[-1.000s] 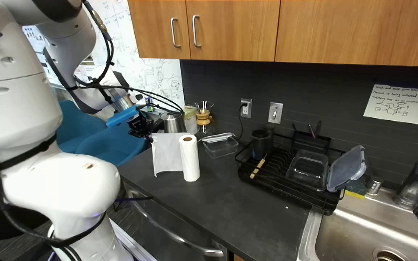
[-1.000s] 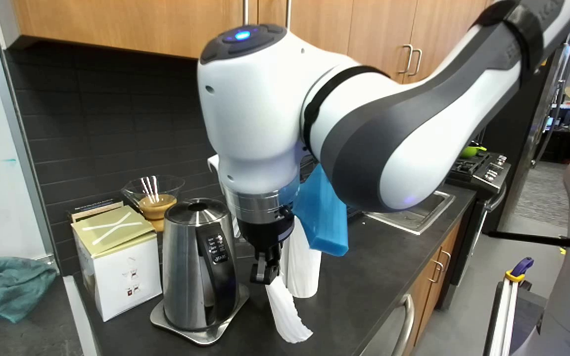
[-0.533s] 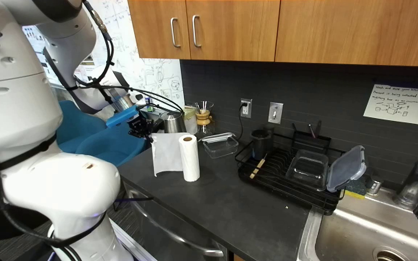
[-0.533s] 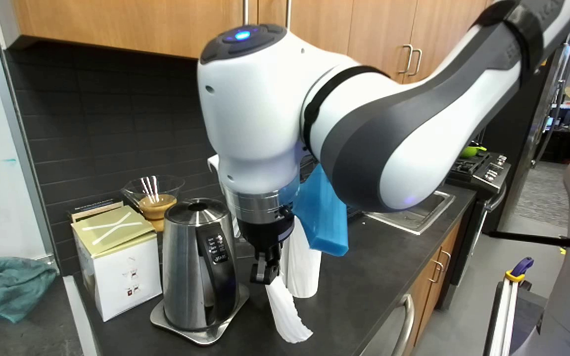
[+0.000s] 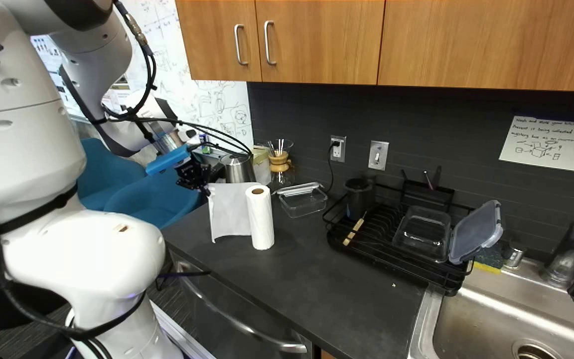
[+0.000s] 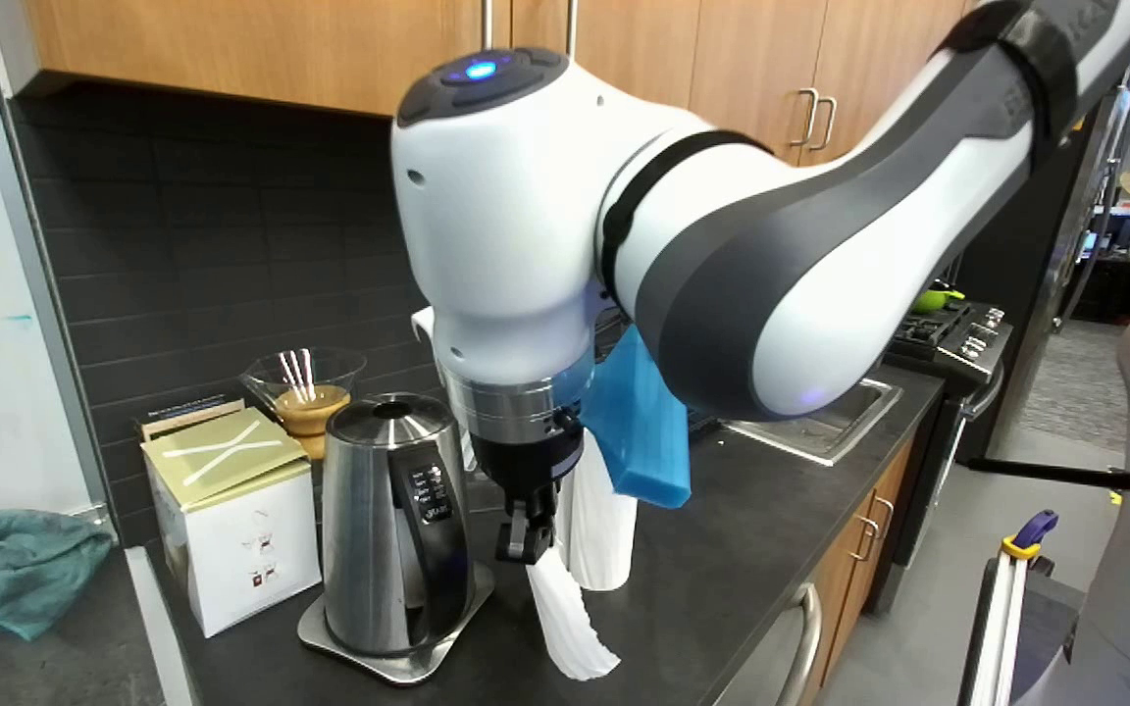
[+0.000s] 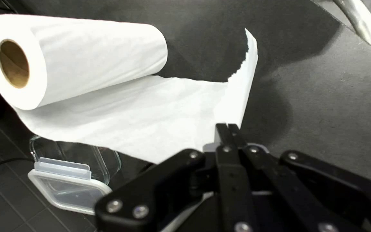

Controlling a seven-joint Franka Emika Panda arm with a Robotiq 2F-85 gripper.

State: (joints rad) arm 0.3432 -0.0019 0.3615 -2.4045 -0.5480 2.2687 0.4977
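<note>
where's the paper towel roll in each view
In an exterior view: the paper towel roll stands just left of centre, below mid-height.
In an exterior view: the roll shows just right of centre in the lower half, partly hidden behind the blue block.
Wrist view: the roll, upper left, brown core facing left.
Shared landmark: the loose sheet running to the gripper in all three.

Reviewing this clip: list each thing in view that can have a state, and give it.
Paper towel roll: upright, partly unwound
Paper sheet: extended, joined to the roll
Pincer: shut on the paper sheet
Kettle: upright on its base
Rack container: uncovered
Grey lid: tilted on edge beside the rack container
Counter container: open or closed, cannot tell
Wall outlet: plug inserted
Cupboard doors: shut
</note>
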